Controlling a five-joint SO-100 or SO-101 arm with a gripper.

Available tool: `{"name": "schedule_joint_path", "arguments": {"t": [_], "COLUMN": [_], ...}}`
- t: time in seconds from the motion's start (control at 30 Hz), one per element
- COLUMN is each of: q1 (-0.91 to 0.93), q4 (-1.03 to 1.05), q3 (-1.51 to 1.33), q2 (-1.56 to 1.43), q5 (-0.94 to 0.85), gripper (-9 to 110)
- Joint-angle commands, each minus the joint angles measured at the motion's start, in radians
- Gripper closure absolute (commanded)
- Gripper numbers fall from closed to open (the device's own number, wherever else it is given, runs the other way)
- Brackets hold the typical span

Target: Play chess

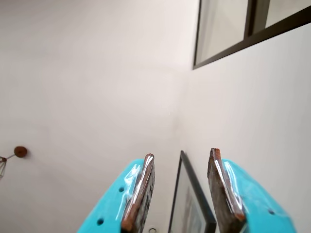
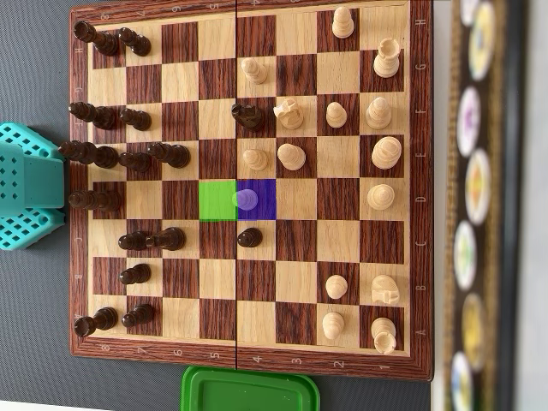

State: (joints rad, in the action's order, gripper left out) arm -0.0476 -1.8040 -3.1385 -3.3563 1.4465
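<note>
Wrist view: my claw point(image 1: 182, 194) points up into the room, its 2 teal fingers point(image 1: 133, 194) spread apart and released, nothing between the brown pads. Behind them stand pale walls point(image 1: 97, 87) meeting at a corner, a dark-framed window point(image 1: 243, 34) at upper right, a dark-framed picture point(image 1: 189, 208) low between my fingers, and a small round brown knob point(image 1: 20, 151) at far left.

Overhead view: the chessboard point(image 2: 248, 364), a wood-framed board of light and dark squares, lies on a grey surface point(image 2: 34, 342). Dark pieces point(image 2: 103, 154) crowd the left side; light pieces point(image 2: 377, 111) crowd the right. 1 square near the centre is tinted green point(image 2: 217, 199); the adjacent square to its right is tinted purple point(image 2: 257, 199), with a light pawn point(image 2: 247, 199) standing on it. A dark pawn point(image 2: 249, 237) stands just below. My teal base point(image 2: 30, 184) sits against the board's left edge. A green lid point(image 2: 248, 390) touches the lower edge. A blurred dark strip with pale round shapes point(image 2: 475, 188) runs along the right.
</note>
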Motion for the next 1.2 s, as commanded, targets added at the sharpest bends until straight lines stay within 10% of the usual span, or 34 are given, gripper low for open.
{"name": "schedule_joint_path", "arguments": {"t": [0.0,0.67,1.17], "q1": [0.005,0.005,0.006], "q4": [0.032,0.538,1.411], "q3": [-0.02,0.074,0.383], "q2": [0.009,0.009,0.009], "q5": [-0.005,-0.006,-0.006], "gripper": [85,85,85]}}
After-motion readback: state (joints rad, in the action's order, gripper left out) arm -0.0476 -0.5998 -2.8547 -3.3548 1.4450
